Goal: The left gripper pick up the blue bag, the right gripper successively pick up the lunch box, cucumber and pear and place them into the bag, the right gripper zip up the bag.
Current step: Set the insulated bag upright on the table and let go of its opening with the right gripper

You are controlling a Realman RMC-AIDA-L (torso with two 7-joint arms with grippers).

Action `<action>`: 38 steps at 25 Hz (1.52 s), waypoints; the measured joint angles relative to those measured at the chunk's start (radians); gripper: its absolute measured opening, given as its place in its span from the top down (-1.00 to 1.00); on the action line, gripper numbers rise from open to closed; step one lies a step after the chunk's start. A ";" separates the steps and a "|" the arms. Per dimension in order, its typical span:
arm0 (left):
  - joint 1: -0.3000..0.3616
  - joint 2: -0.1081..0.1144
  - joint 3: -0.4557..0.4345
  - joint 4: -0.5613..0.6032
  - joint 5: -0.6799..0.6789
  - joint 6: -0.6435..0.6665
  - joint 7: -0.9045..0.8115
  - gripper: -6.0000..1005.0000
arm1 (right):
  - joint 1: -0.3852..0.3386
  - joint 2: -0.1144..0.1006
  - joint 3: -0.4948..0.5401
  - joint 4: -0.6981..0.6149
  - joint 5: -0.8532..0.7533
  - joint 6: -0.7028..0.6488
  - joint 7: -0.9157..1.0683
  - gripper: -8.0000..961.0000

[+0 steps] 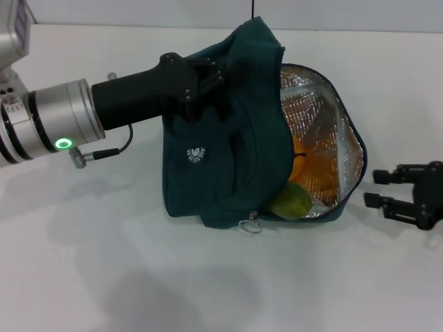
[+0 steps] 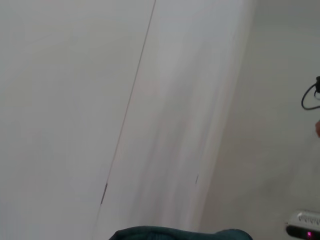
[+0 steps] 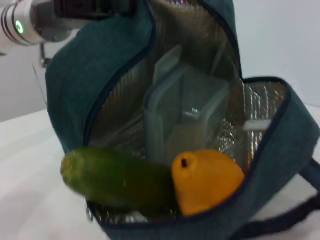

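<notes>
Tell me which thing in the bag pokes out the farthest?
The cucumber. Its rounded green end sticks out past the blue bag opening, while the pear sits at the mouth and the lunch box stands deep inside.

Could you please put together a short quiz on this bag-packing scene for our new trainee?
1. True or false: the pear is already inside the blue bag.
2. Which pincer holds the bag up: A) left pincer, B) right pincer?
3. Fill in: behind the cucumber stands the clear ____.

Key: 1 true; 2 A; 3 lunch box. The right pincer is open, on the table beside the bag.
</notes>
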 joint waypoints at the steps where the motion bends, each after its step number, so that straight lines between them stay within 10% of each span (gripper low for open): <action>1: -0.002 0.000 0.000 0.003 0.001 0.001 -0.018 0.91 | -0.007 -0.004 0.001 0.000 -0.002 0.000 -0.007 0.05; 24: 0.016 0.006 -0.005 0.054 -0.056 0.083 -0.208 0.90 | -0.055 0.023 0.012 -0.026 0.014 -0.138 -0.118 0.05; 38: 0.011 0.001 0.000 0.025 -0.052 0.076 -0.139 0.90 | -0.014 0.008 0.127 -0.014 0.006 -0.160 0.232 0.05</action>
